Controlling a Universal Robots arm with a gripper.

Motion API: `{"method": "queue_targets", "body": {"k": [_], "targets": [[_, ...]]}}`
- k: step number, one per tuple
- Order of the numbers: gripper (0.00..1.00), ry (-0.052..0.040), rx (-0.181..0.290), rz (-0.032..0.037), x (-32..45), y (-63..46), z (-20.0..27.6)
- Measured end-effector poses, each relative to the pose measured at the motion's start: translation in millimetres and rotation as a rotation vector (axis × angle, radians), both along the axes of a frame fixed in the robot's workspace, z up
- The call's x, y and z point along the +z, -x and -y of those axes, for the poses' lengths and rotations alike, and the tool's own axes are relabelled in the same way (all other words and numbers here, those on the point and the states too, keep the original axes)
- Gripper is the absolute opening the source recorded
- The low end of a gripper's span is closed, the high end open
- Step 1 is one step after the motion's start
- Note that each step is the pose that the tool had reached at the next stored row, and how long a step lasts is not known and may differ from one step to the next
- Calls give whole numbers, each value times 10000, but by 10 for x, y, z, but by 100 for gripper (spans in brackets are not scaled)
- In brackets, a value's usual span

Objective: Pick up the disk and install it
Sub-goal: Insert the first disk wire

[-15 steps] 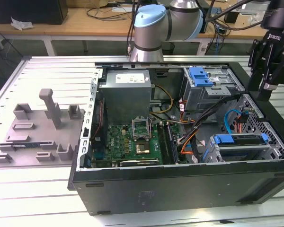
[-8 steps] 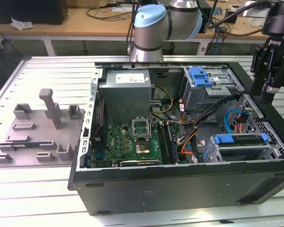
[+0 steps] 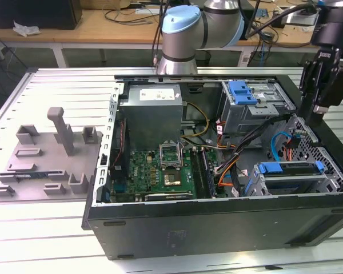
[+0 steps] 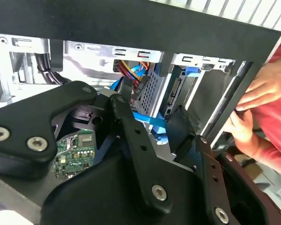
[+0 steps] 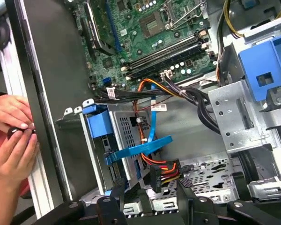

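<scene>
Near the desk's (image 3: 46, 242) edge on the exterior view's right, tool (image 5: 152, 199) hung spread, empty, above the disk (image 3: 290, 177) in its bay; best kept clear of cables (image 5: 152, 140) and a person's hands (image 5: 11, 140).

Slatted metal table (image 3: 43, 242), wooden bench (image 3: 88, 24) behind

Arm (image 3: 183, 34) bent, hand (image 3: 321, 111) pointing down at a tilt

Blue-framed disk (image 3: 290, 169) inside lower drive cage
</scene>
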State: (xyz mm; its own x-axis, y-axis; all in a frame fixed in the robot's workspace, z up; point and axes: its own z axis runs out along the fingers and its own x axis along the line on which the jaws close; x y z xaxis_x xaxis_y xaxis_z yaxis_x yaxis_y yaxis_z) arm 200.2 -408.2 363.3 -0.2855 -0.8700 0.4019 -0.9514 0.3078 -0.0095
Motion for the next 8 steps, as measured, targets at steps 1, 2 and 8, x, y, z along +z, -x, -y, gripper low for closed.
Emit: {"method": "queue_targets", "body": {"k": [1, 2, 8], "targets": [[56, 144, 0, -30, -6, 0, -21], [55, 305, 0, -59, -12, 0, -42], [35, 856, 1, -201, -70, -10, -132]]}}
